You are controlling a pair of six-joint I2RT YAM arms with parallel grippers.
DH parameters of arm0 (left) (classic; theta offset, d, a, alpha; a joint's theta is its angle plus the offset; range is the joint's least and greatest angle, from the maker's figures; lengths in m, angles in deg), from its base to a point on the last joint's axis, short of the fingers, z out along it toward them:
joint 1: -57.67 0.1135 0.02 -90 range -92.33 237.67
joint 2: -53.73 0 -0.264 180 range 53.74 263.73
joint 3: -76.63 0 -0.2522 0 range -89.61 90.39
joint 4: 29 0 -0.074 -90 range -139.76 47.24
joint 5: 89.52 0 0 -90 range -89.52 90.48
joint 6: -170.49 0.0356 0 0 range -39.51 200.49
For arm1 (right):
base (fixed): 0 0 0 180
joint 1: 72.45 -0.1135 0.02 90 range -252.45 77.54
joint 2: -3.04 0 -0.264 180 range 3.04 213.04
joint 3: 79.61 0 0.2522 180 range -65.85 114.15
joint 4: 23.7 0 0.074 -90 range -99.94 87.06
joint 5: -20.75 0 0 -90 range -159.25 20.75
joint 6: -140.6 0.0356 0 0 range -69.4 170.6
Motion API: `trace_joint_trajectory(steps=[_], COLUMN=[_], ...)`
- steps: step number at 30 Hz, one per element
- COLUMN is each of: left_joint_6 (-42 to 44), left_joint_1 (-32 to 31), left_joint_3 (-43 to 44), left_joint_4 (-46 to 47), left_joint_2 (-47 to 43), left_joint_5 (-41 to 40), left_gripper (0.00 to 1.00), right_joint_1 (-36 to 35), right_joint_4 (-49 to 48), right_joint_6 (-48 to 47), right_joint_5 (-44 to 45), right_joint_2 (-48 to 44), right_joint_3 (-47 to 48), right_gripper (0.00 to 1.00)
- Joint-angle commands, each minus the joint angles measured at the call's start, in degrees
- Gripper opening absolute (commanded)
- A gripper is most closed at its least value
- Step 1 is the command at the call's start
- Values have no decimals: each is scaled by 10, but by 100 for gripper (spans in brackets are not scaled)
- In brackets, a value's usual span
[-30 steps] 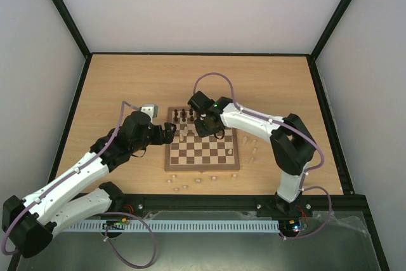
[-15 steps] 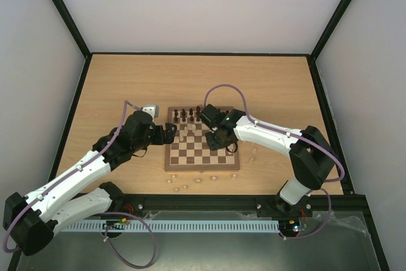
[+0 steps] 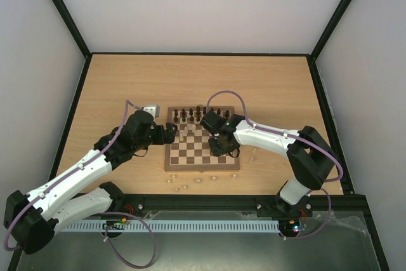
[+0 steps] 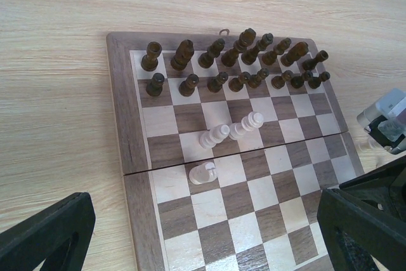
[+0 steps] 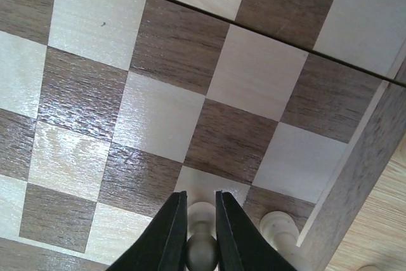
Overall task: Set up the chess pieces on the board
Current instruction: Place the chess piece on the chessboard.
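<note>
Left hand (image 4: 203, 211): fingers apart, empty, at the board's (image 4: 118, 106) left edge.
Right hand (image 5: 200, 204): clamped on a pale piece (image 5: 202, 251), seemingly standing near the board's right edge.
I'd confirm its base sits flat mid-square, then open slowly and lift straight.

No text, label, brand, number or sign could be read in any view. The board (image 5: 171, 42) and the pale piece (image 5: 202, 217) showed only bare wood grain.
</note>
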Motion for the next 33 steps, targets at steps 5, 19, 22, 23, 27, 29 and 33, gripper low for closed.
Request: trace_joint_trajectory(steps=[5,19,22,23,27,29,33], left_joint_6=[-6,-6,-8,-8,-10,-11,-14], left_joint_1=[-1,-1,-1,-1,-1,-1,-1], left_joint_3=[9,19,18,17,14,12,6], left_joint_4=[5,-1,-2,-3,-5,-4,-4], left_joint_2=[5,10,9,8,1,-4,-20], left_joint_5=[-4,-13,-14,-15,-18,-18,-16], left_gripper=[99,99,99,99,99,99,99], right_joint_1=[-5,-4,-4,-4,-3,-4,-3], right_joint_4=[7,9,6,5,0,-5,-8], right_joint_6=[5,-6,-15,-18,-31,-37,-46], right_joint_5=[8,23,29,31,34,33,30], right_joint_2=[-13,-35,-26,-20,8,24,67], right_joint_3=[-12,40,65,74,115,136,184], right_gripper=[21,64,72,75,88,99,99])
